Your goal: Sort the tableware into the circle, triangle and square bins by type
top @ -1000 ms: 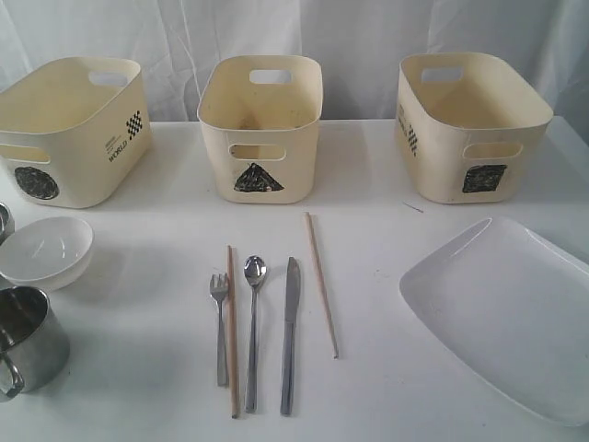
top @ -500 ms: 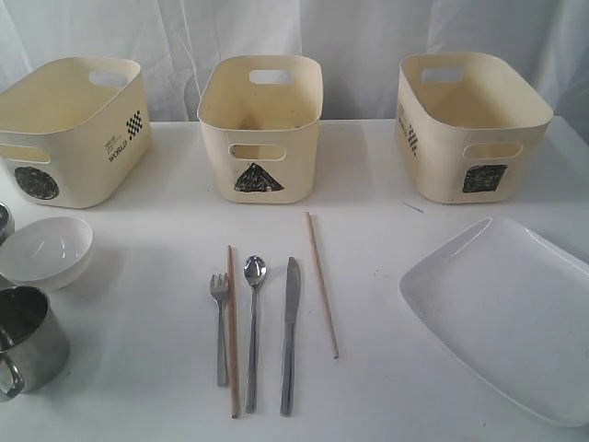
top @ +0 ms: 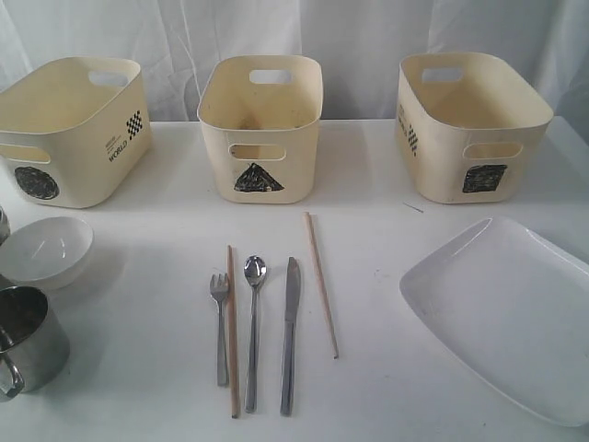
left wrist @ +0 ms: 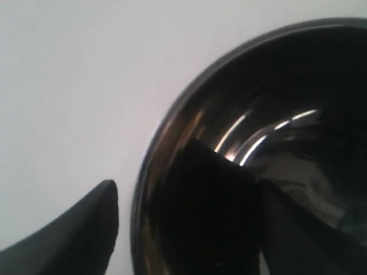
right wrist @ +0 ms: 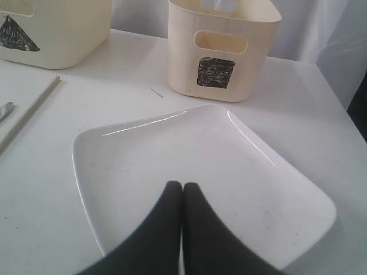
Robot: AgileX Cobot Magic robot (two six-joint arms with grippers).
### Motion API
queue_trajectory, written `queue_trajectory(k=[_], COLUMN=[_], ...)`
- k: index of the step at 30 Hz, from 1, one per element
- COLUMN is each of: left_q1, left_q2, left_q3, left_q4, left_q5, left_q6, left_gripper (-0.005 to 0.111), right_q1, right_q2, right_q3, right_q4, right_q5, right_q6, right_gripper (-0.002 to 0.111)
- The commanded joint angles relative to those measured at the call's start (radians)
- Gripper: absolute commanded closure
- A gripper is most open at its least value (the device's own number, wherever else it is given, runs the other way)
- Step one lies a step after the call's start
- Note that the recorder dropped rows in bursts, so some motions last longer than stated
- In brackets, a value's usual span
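l gripper (left wrist: 152,172) gaping wide, steel mug (left wrist: 189,114) on table (left wrist: 69,69), rim sitting btwn its jaws | r gripper (right wrist: 182,186) pinched shut, hovering over plate (right wrist: 172,143) | tip: seating deeper, closing slow, squeezing wall squarely before lifting, avoiding tipping

You've got the white bowl (top: 46,247) upright at far left, with a steel mug (top: 28,336) standing mouth-up just in front of it. In the middle, the fork (top: 220,327), one chopstick (top: 233,331), the spoon (top: 252,331) and the knife (top: 289,336) lie side by side. The other chopstick (top: 322,284) lies slanted, right of the knife. The big white plate (top: 506,313) rests flat at right.
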Motion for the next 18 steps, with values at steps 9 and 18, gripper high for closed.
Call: queue_trajectory(k=[9,18], left_q1=[0.004,0.007], left_q2=[0.023,-0.074], left_q3=[-0.002,-0.002], left_q4=[-0.006,-0.009], left_q5=[0.055,0.124], left_q6=[-0.034,-0.160], left_gripper=[0.106,0.107], right_q1=[0.005,0.005], right_q2=[-0.005,-0.005], right_q3=[0.006,0.006], right_q4=[-0.005,-0.005], right_q5=[-0.014,-0.014], right_q6=[0.002,0.002], right_gripper=[0.108,0.108])
